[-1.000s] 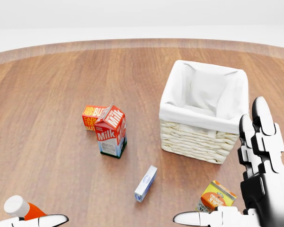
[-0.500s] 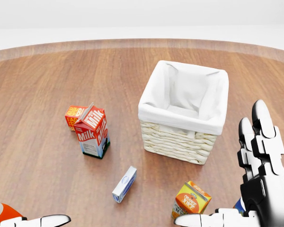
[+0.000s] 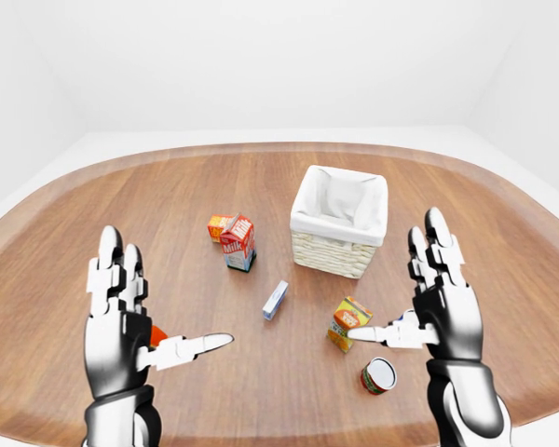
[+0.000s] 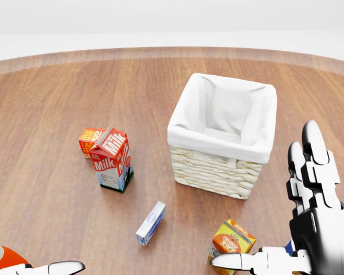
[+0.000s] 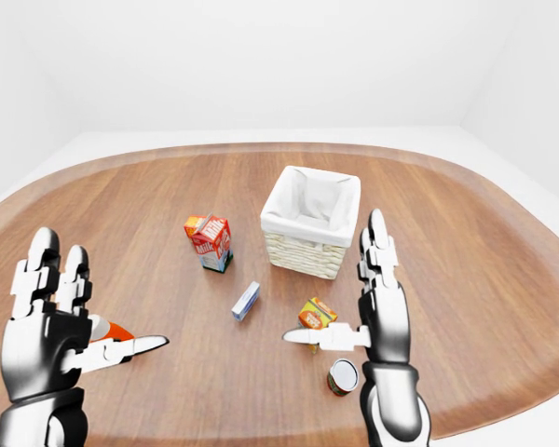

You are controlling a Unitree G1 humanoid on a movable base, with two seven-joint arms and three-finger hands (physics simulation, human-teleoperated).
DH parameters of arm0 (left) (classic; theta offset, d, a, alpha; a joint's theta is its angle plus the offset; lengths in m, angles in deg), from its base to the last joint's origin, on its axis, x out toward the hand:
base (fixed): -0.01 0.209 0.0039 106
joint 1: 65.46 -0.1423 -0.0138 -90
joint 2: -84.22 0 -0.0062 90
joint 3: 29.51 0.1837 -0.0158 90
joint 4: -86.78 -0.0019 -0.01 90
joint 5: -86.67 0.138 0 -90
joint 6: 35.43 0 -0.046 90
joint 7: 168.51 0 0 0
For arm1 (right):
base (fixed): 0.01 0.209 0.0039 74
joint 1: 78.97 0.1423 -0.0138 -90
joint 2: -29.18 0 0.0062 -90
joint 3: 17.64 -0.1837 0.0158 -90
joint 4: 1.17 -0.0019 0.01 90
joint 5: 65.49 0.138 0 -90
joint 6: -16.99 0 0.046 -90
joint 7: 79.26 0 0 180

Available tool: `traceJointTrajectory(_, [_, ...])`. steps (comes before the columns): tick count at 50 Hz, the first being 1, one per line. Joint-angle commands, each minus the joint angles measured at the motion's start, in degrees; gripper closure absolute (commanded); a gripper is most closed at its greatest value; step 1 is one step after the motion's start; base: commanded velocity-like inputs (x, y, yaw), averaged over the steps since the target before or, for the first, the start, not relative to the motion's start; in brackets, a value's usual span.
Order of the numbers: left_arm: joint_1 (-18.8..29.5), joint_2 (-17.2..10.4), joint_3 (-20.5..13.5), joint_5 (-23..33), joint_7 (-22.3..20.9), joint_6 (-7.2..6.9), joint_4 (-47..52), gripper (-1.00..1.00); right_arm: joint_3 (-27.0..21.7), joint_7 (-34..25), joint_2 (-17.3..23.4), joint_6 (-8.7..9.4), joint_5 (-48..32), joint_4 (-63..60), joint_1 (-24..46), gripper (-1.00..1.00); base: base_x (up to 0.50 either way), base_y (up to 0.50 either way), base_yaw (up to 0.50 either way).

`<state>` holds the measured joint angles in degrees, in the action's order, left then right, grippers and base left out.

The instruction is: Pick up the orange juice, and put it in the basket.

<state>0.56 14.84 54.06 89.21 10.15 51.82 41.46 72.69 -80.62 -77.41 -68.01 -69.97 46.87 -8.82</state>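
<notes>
The orange juice carton point(image 4: 232, 243) lies tilted on the wooden table, at the bottom right of the head view, just below the basket. The wicker basket point(image 4: 215, 168) with a white cloth lining stands upright at centre right. Nothing shows inside it. My right hand point(image 3: 419, 300) is open, fingers up, to the right of the carton. Its thumb points left and its tip is just in front of the carton. My left hand point(image 3: 144, 317) is open at the lower left, far from the carton. Neither hand holds anything.
A red milk carton point(image 4: 112, 161) stands left of the basket, with an orange-red box point(image 4: 90, 140) behind it. A small blue-white box point(image 4: 151, 223) lies between the milk and the juice. A can point(image 3: 379, 375) lies below the juice. An orange bottle point(image 5: 107, 331) lies by my left hand.
A second ago the whole picture shifted left, so the camera moved; the things stayed put. Since half a second ago the view is steady. My right hand has barely moved.
</notes>
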Motion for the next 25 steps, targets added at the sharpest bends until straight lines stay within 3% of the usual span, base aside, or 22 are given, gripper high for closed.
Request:
traceJointTrajectory(1, [0.0,0.2,-1.0,-0.4,-0.2,-0.12,0.1,-1.0,1.7,-1.0,1.2,0.0,-3.3,0.8,0.8,-1.0,0.0,0.0,0.0])
traceJointTrajectory(6, [-1.0,1.0,-2.2,-1.0,-1.1,-0.04,1.5,-1.0,3.1,-2.7,2.5,0.0,-11.1,-4.4,3.5,-1.0,0.0,0.0,0.0])
traceJointTrajectory(9, [-1.5,1.5,-3.0,-1.5,-1.8,-0.06,2.6,-1.0,6.4,-5.1,4.5,0.0,-23.1,-5.8,6.8,-1.0,0.0,0.0,0.0])
traceJointTrajectory(14, [-0.4,2.1,-4.7,-2.2,-2.6,-0.72,1.6,-1.0,9.6,-15.2,6.1,0.0,-41.9,-7.2,9.7,-1.0,0.0,0.0,0.0])
traceJointTrajectory(15, [-0.9,2.3,-4.2,-1.6,-2.7,-0.35,2.0,-1.0,10.5,-18.8,7.7,0.0,-49.1,-6.9,9.6,-1.0,0.0,0.0,0.0])
traceJointTrajectory(17, [-1.0,2.5,-3.9,-1.3,-2.8,-0.23,2.1,-1.0,9.6,-21.8,6.4,0.0,-53.8,-6.1,9.0,-1.0,0.0,0.0,0.0])
traceJointTrajectory(19, [-1.1,2.4,-3.5,-0.9,-2.6,0.0,2.1,-1.0,8.2,-25.4,7.5,0.0,-63.8,-4.2,7.1,-1.0,0.0,0.0,0.0])
traceJointTrajectory(25, [-0.9,2.2,-3.5,-1.0,-2.3,-0.15,2.1,-1.0,-1.6,-35.0,4.8,0.0,-76.3,-3.3,6.4,-1.0,0.0,0.0,0.0])
